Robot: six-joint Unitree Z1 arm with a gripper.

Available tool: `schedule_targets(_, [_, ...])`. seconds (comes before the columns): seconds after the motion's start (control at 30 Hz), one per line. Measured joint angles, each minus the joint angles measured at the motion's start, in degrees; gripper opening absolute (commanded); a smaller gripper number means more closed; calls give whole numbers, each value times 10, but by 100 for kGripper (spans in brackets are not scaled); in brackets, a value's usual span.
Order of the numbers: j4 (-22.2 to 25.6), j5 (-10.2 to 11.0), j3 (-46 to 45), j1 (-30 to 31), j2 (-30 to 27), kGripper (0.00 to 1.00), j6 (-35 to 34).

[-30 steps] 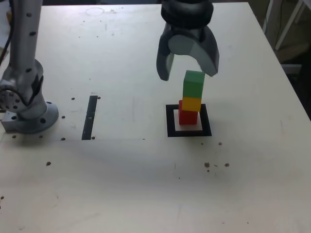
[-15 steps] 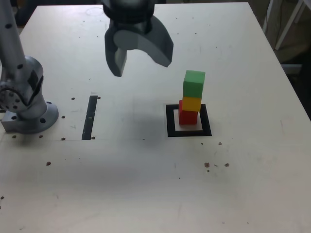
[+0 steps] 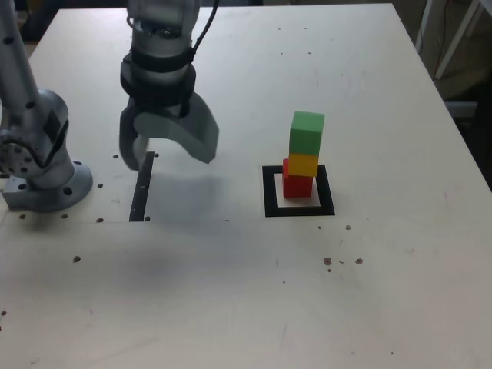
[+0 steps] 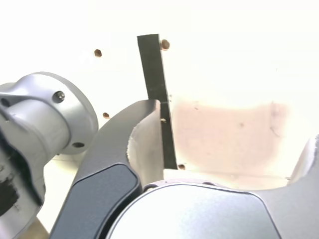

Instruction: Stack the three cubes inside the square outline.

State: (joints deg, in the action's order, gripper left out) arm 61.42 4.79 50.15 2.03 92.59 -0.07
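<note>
The red cube (image 3: 297, 184) sits inside the square outline (image 3: 269, 198) on the bench (image 3: 369, 292), with the yellow cube (image 3: 304, 164) on it and the green cube (image 3: 307, 132) on top. The gripper (image 3: 169, 154) hangs wide open and empty over the narrow black strip (image 3: 141, 187), well apart from the stack toward the exterior view's left.

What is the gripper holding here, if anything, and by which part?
Nothing. The gripper is open with bare table between its fingers, above the black strip. The green cube, yellow cube and red cube stand stacked, untouched.
</note>
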Motion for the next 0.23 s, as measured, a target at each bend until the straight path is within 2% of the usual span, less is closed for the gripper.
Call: schedule_targets(0.23, [-34,-6,-47,0,-1,100,-8])
